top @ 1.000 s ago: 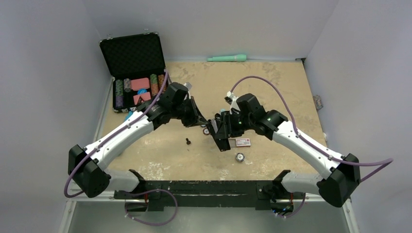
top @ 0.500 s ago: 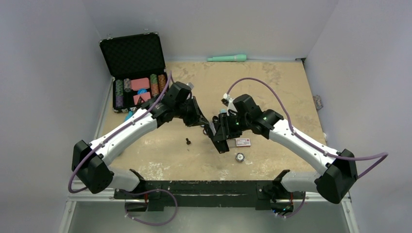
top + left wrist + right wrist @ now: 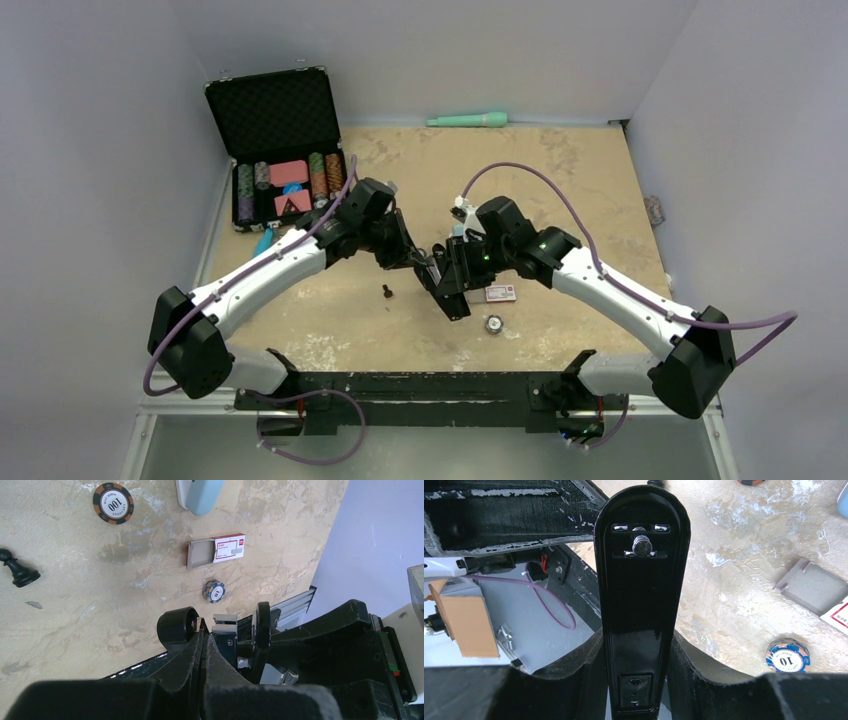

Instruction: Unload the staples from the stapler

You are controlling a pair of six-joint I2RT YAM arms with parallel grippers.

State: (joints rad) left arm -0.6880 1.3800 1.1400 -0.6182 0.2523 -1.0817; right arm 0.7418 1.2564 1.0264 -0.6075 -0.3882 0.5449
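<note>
My right gripper [image 3: 462, 265] is shut on the black stapler [image 3: 450, 282] and holds it above the table. In the right wrist view the stapler's glossy base [image 3: 641, 580] stands between my fingers, with the gripper [image 3: 638, 647] clamped on its sides. My left gripper [image 3: 420, 258] is shut right against the stapler's left side. In the left wrist view its tips [image 3: 204, 630] pinch a tiny pale silvery piece, the staples [image 3: 205, 624], beside the stapler's silvery magazine end [image 3: 224, 624].
A red-and-white staple box [image 3: 216, 551] with its grey tray slid out lies on the table [image 3: 560, 200]. Poker chips [image 3: 113, 503] [image 3: 214, 590] and a black pawn [image 3: 17, 571] lie nearby. An open chip case [image 3: 280, 150] stands back left, a teal stick [image 3: 467, 120] at the back.
Both arms have shifted slightly toward the near edge, carrying the stapler with them. Both grippers stay shut.
</note>
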